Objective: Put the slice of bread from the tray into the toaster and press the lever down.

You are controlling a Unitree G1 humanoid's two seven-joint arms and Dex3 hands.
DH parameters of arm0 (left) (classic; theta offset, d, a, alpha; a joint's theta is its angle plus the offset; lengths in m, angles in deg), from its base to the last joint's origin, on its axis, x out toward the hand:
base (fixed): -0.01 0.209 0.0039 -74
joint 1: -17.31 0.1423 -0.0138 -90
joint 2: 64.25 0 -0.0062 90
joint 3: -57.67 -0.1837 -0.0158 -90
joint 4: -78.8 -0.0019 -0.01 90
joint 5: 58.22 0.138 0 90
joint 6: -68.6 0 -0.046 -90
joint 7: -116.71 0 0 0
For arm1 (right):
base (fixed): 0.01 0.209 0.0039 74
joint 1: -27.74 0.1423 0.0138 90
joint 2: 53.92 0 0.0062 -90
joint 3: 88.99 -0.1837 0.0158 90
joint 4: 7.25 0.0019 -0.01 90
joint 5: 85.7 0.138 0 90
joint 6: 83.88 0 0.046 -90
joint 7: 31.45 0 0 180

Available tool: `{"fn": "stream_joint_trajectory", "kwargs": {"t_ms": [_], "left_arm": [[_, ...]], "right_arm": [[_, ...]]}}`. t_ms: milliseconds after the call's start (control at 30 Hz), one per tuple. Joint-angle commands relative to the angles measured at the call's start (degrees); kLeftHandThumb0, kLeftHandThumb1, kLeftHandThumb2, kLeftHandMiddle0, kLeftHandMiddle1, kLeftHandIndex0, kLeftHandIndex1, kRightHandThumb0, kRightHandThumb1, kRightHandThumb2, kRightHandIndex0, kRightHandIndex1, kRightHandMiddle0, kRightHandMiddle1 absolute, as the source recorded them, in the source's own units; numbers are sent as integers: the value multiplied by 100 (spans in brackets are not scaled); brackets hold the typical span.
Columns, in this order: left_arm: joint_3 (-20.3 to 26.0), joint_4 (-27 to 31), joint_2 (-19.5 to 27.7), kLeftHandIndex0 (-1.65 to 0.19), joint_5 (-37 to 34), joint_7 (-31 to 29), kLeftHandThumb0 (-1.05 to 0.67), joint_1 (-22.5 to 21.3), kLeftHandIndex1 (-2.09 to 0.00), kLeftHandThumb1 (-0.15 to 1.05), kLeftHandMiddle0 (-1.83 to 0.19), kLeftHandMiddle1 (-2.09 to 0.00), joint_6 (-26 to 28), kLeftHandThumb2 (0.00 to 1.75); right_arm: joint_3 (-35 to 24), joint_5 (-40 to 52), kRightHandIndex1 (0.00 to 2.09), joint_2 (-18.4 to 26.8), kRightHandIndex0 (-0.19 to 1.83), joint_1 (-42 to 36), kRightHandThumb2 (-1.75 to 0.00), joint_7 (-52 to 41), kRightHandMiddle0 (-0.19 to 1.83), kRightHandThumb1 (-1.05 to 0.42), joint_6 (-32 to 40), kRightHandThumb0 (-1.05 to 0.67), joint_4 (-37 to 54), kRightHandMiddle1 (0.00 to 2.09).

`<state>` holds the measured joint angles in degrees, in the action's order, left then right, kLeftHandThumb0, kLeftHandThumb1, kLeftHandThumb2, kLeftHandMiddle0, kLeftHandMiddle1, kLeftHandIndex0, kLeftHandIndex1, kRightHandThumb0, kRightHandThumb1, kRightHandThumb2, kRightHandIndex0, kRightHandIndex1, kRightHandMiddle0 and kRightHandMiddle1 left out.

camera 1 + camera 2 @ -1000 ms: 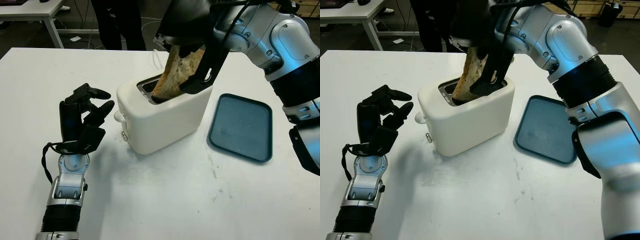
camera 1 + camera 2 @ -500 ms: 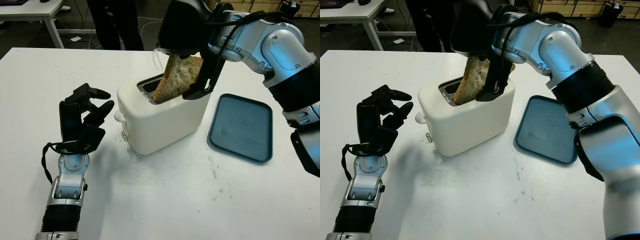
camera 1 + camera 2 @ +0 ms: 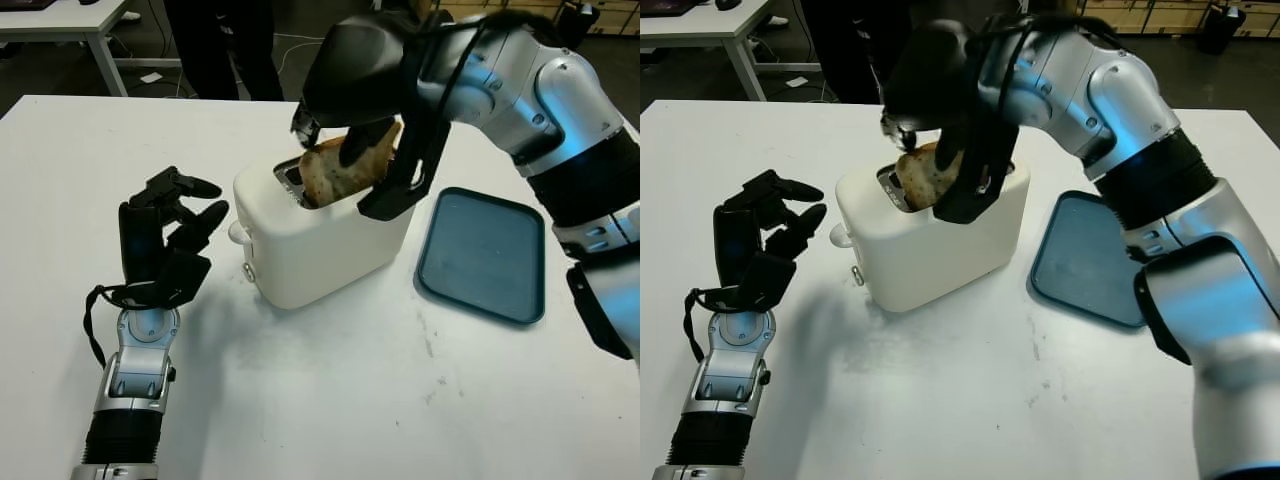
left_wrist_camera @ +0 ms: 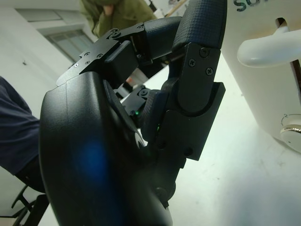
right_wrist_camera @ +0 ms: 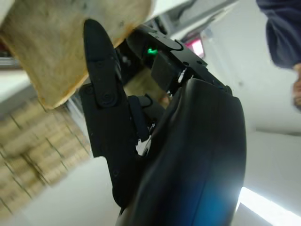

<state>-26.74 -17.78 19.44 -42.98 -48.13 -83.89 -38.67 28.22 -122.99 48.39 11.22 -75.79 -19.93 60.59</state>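
Your right hand (image 3: 365, 95) sits directly above the white toaster (image 3: 320, 235), its black fingers (image 5: 101, 84) opening around the slice of bread (image 3: 340, 168). The slice stands tilted in the toaster's top slot, its lower part inside and its upper part still showing between the fingers. One long finger hangs down over the toaster's near side.

Your left hand (image 3: 160, 245) is raised off the white surface (image 3: 330, 400) just beside the toaster's near-left end, empty, with fingers partly curled and pointed toward the toaster. From the left wrist camera, the toaster's white lever (image 4: 270, 47) lies close past the fingertips, not touched by them.

The dark blue tray (image 3: 482, 255) lies on the surface to the toaster's right, apart from it. A person in dark clothing (image 3: 225, 45) stands beyond the far edge of the surface.
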Motion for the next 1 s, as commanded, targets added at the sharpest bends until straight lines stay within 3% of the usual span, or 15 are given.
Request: {"fn": "stream_joint_trajectory", "kwargs": {"t_ms": [0, 300, 467, 667, 767, 867, 967], "left_arm": [[-22, -1, -17, -83, 36, 54, -95, 62, -104, 92, -98, -143, -107, 15], [-12, 15, -36, -84, -43, 0, -95, 81, -103, 92, -101, -144, -78, 15], [-10, -13, -52, -86, -41, 18, -95, 75, -101, 92, -101, -143, -109, 14], [7, -12, -33, -85, 7, 51, -96, 72, -102, 92, -100, -143, -99, 15], [10, -20, 20, -84, 52, 36, -97, 46, -103, 92, -98, -143, -85, 17], [15, -23, 126, -84, 56, -37, -96, -13, -104, 92, -99, -144, -115, 17], [31, -68, 293, -83, 9, -149, -94, -116, -104, 92, -97, -145, -269, 17]], "right_arm": [[-121, 288, 84, -86, 57, 95, -6, -155, 79, -92, 139, -82, -117, 22], [-396, 1041, 68, -220, 17, 260, 0, -475, 49, -90, 155, -77, -503, 3], [-619, 1139, 85, -147, 7, 310, 0, -290, 46, -87, 191, -72, -700, 1], [-1916, 2051, 83, -267, 48, -489, -1, 1016, 79, -89, 653, -51, -556, 15], [-2540, 2289, 83, -258, 77, -1212, -2, 2248, 95, -92, -66, -48, -703, 22], [-2977, 2310, 90, -236, 90, -2136, -7, 3271, 100, -92, -559, -41, -788, 23], [-3374, 2759, 72, -375, 97, -3266, -11, 3670, 103, -92, -770, -27, -706, 16]]}}
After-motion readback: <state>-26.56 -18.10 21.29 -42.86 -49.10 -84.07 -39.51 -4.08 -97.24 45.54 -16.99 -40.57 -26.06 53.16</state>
